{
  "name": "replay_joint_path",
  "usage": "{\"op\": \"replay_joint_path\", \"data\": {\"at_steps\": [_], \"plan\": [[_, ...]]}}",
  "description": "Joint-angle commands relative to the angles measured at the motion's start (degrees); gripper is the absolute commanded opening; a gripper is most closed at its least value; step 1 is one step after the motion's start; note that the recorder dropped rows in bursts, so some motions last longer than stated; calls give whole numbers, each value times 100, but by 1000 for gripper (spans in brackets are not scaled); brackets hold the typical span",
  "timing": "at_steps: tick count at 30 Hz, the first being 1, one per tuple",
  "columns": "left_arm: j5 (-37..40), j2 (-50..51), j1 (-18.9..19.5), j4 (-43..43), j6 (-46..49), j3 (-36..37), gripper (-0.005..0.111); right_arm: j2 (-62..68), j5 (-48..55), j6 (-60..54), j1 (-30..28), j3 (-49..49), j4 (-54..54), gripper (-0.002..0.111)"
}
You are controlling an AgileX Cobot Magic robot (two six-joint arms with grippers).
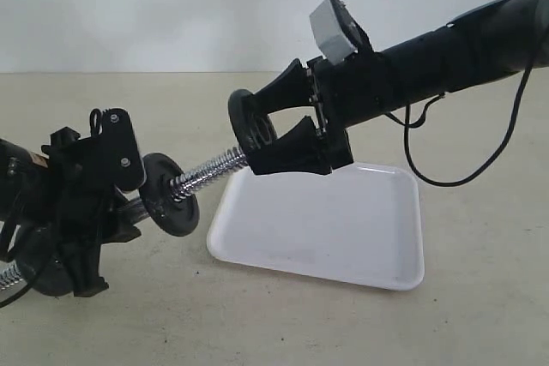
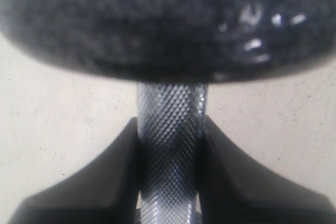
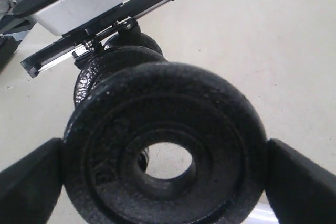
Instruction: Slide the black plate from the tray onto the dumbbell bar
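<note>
Two claws shared this step: the left claw (image 2: 170,140) was clamped on the knurled middle of the dumbbell bar (image 1: 208,172), and the right claw (image 1: 273,124) stood wide with its fingers pressed on opposite edges of the black plate (image 3: 173,124), holding it on edge. The plate was up off the tray (image 1: 360,237), which lay below and behind the right claw, and it sat at the bar's threaded tip, which rose toward that claw from the left one. Through the plate's hole the right wrist view showed the thread crowded against one side, not centred, and whether the tip had entered could not be told. Judged from that, a good slide called for first nudging the plate sideways until the thread sat in the middle of the hole. Its face should then be squared to the bar's slant, so the bore would not catch on the coarse ridges. After that, a slow push straight along the bar toward the seated disc (image 1: 169,195), just ahead of the left claw, would suit, with that claw holding the bar rigid. A tilted plate risked jamming.
</note>
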Motion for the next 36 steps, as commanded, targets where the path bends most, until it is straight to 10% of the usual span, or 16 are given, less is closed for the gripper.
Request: {"op": "replay_joint_path", "data": {"at_steps": [1,36], "plan": [[-1340,-321,-103,-154,69,-306,4,-114,168,13,35,-21,229,0],[-1302,-321,33,-154,18,-306,4,-114,168,13,24,-35,218,0]]}}
